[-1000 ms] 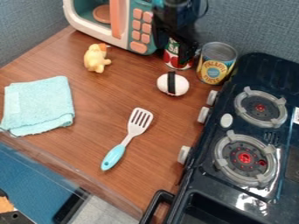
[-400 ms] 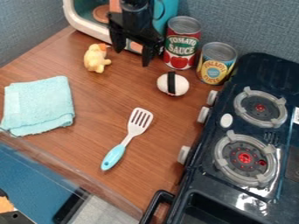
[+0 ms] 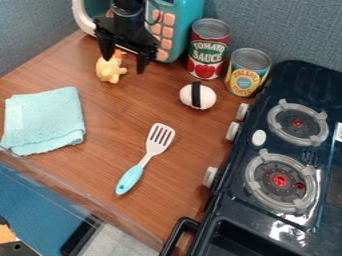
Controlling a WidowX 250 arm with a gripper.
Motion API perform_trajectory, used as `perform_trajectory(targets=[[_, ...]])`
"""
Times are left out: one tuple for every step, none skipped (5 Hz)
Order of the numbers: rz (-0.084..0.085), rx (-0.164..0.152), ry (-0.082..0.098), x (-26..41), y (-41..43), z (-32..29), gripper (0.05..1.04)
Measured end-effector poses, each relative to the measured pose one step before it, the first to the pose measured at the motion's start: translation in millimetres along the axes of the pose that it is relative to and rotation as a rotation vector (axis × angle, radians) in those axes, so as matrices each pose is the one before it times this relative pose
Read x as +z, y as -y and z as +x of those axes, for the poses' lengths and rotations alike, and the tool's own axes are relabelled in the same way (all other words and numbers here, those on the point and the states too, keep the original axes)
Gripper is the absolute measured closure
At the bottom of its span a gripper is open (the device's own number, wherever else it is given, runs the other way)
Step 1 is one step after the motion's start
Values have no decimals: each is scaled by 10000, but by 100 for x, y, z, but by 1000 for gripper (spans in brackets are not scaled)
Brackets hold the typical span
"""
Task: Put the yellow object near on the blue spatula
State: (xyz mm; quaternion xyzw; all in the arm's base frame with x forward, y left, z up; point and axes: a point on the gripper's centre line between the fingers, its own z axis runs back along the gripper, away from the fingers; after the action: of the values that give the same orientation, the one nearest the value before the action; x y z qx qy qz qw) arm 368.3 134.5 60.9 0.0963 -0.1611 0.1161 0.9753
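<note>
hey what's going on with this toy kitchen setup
The robot arm has its open gripper over the back of the wooden counter, right by the yellow toy, but it isn't holding anything. The toy stands on the counter in front of the toy microwave, well away from the blue-handled spatula, which lies nearer the camera. So the yellow toy has yet to be put near the spatula, and the arm looks about to pick it up.

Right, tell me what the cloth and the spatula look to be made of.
The cloth looks like soft, matte terry cotton, going by its fuzzy nap and folds. The spatula seems smooth plastic, its pale blue handle slightly glossy; the white slotted head might be nylon or silicone.
</note>
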Motion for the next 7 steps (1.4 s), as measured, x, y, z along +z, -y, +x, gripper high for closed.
perform_trajectory(targets=[[107, 572, -250, -1143, -1271, -18, 83], [153, 95, -311, -1189, -825, 15, 83], [-111, 93, -462, -1470, -153, -150, 83], [-147, 58, -188, -884, 122, 586, 142], [-306, 414, -187, -854, 56, -154, 430], [-94, -31, 38, -146, -9, -83, 653], [-111, -78, 12, 279, 172, -421, 741]])
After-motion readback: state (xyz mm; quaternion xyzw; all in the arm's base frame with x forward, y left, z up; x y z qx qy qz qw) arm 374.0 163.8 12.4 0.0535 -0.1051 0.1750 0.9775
